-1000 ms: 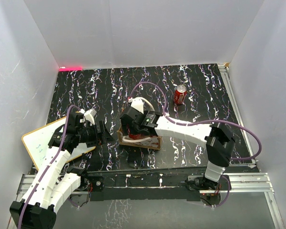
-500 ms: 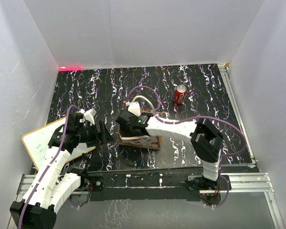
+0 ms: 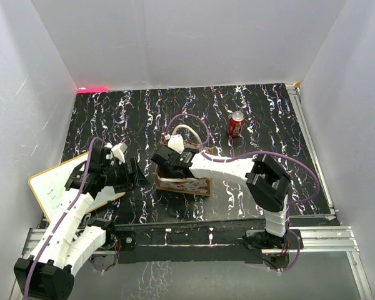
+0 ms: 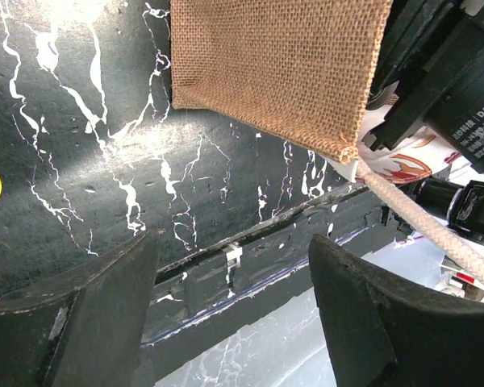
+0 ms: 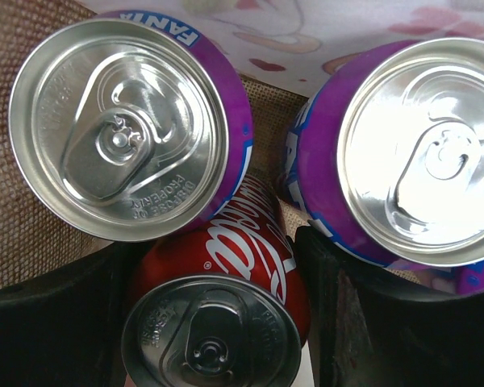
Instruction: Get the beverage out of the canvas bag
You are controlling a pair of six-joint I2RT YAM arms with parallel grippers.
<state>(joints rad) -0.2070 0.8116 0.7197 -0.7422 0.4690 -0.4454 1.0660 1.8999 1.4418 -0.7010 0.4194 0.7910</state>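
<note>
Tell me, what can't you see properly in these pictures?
- Top view: the cans inside the canvas bag; the right arm covers its opening.
- Right wrist view: the lower sides of the Coca-Cola can, hidden by the fingers; the right Fanta can, cut off by the edge.
- Left wrist view: the bag's top, cut off by the upper edge.

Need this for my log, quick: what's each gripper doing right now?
Left gripper: open, empty, near the canvas bag.
Right gripper: inside the bag, closed on the red cola can.
</note>
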